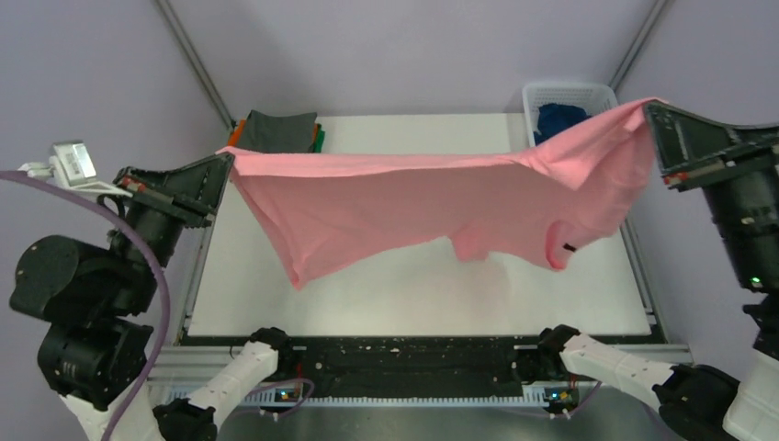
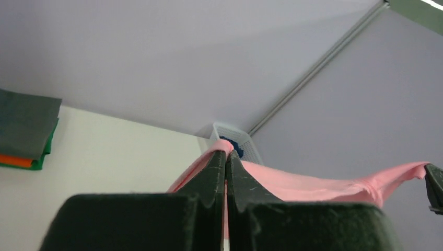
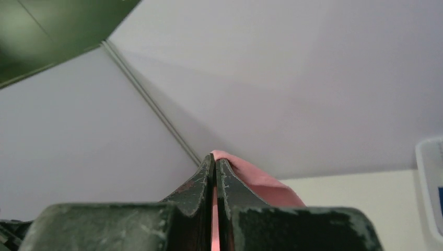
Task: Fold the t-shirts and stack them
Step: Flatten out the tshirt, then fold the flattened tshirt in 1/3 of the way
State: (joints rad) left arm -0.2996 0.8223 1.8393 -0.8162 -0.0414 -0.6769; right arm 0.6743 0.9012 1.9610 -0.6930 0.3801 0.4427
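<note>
Left gripper point(image 1: 227, 158) and right gripper point(image 1: 649, 107) each clamp an edge of the pink t-shirt point(image 1: 413, 207), stretched mid-frame above the table point(image 1: 413, 294). This looks like the spreading step; next it likely needs lowering flat.

A hanging t-shirt point(image 1: 432, 207) spans above the worktop point(image 1: 413, 299), its left end pinched in the left claw point(image 1: 230, 156) and its right end in the right claw point(image 1: 649, 107). Behind it, a stack of folded t-shirts point(image 1: 276, 131) lies at the worktop's far left. A basket point(image 1: 570, 88) at the far right holds a bundled t-shirt point(image 1: 556, 119).
</note>
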